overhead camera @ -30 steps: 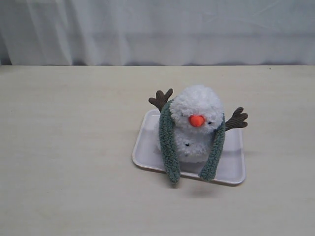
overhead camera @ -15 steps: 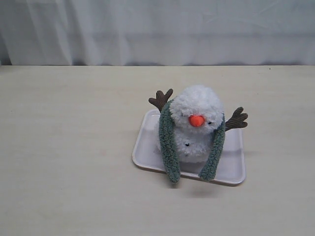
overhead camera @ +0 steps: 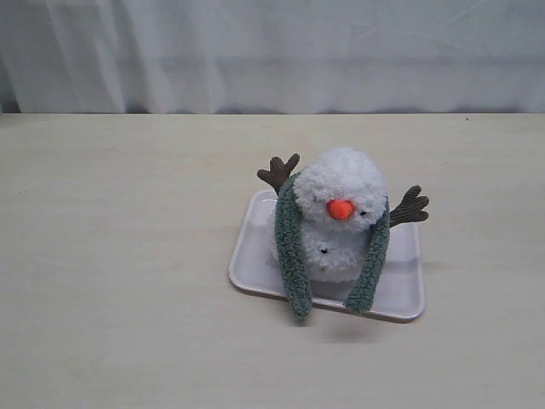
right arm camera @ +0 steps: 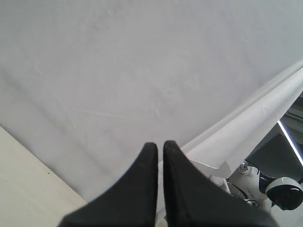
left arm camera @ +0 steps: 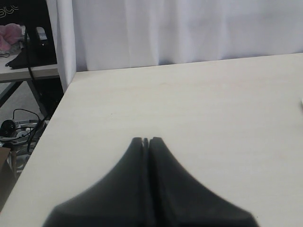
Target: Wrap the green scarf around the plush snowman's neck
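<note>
Though empty, left end effector [left arm camera: 146, 140] closed over table [left arm camera: 199, 104], right end effector [right arm camera: 160, 144] closed, uptilted

Probably a lab: white curtain [overhead camera: 272, 51], bare worktable [overhead camera: 128, 256], trailing cables [left arm camera: 19, 132].

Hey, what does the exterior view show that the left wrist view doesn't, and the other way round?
Only the exterior view: the plush snowman sitting on a white tray, with the green scarf draped around its neck and both ends hanging down its front.

Only the left wrist view: the left hand, shut with nothing in it, plus floor cables and a pink object off to the side.

Both: the pale table and the white curtain behind it.
</note>
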`<state>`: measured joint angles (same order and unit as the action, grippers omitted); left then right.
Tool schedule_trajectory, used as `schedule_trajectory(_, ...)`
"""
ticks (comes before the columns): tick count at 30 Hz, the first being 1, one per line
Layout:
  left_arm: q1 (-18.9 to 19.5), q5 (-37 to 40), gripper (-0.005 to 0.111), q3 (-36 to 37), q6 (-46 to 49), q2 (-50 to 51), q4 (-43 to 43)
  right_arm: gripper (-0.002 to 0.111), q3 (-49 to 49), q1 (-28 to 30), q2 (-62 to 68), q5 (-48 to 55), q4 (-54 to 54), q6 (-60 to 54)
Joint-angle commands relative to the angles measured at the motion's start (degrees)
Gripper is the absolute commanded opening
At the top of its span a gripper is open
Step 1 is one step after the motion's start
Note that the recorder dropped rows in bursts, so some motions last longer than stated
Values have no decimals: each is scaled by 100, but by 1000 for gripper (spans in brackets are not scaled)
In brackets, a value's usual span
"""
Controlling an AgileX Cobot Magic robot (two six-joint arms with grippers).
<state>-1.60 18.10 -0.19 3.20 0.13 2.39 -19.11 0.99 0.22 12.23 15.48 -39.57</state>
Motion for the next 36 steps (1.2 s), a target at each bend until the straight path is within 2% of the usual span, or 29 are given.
schedule_trajectory(1, -48, -40, 0, 19, 14, -13, -15, 4, 508, 35, -22, -716, 46, -4)
schedule_trajectory(17, -48, -40, 0, 19, 14, -13, -15, 4, 1882, 35, -22, -743, -429, -4)
schedule_trajectory(23, -48, -40, 0, 19, 14, -13, -15, 4, 1911, 35, -22, -299, -454, 12)
schedule_trajectory(36, -48, -40, 0, 19, 14, -13, -15, 4, 1911, 35, -22, -26, -454, 12)
